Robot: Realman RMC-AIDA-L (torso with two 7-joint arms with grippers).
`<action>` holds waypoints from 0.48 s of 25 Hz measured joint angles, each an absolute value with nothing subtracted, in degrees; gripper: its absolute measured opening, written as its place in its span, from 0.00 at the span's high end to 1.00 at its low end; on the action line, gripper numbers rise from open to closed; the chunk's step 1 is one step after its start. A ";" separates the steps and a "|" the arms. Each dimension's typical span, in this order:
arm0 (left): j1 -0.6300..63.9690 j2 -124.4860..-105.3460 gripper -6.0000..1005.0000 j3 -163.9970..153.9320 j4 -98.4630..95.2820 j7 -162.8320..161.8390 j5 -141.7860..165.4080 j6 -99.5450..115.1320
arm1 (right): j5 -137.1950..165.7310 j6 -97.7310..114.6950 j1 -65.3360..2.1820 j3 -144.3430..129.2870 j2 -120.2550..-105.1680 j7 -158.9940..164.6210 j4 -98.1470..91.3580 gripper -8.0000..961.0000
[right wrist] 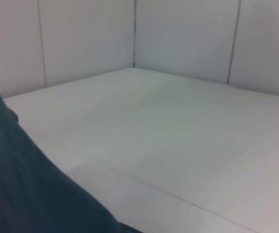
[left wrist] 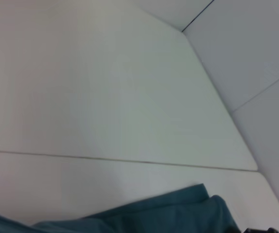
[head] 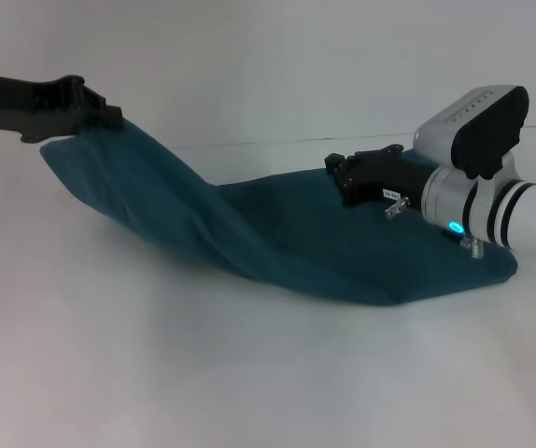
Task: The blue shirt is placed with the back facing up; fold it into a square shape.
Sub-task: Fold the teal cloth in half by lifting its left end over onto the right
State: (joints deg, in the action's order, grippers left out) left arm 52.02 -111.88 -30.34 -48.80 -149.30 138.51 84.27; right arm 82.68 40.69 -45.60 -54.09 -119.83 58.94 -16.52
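The blue shirt (head: 277, 233) lies on the white table (head: 249, 373), stretched from far left to right in the head view. Its right portion rests flat on the table; its left portion is lifted off the surface and rises as a taut, creased slope toward the upper left corner.

Left gripper (head: 109, 117): at upper left, raised above the table, in contact w/ the lifted shirt corner. Fingers appear pinched on the fabric edge; the cloth hangs from that point.

Right gripper (head: 343, 177): at right, low over the flat part of the shirt, near its far edge. Fingers sit at or on the fabric; spread vs. pressed together cannot be determined from the head view.

Left wrist view: shirt fabric (left wrist: 154, 213) fills part of the near edge, w/ bare table (left wrist: 105, 97) beyond.

Right wrist view: dark shirt fabric (right wrist: 23, 184) covers one side, close to the lens; table (right wrist: 178, 136) and wall panels (right wrist: 81, 39) beyond.
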 joint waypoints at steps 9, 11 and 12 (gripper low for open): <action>50.66 -111.89 0.93 -34.67 -49.21 -149.89 143.44 84.64 | 87.21 40.37 -45.66 -55.91 -119.75 66.33 -20.40 0.99; 50.43 -111.90 0.94 -34.76 -49.21 -149.90 145.09 84.81 | 87.21 40.15 -46.06 -56.76 -119.83 66.49 -20.43 0.99; 50.26 -111.92 0.94 -34.79 -49.20 -149.90 145.74 84.85 | 87.23 40.08 -46.28 -57.06 -119.87 66.51 -20.44 0.99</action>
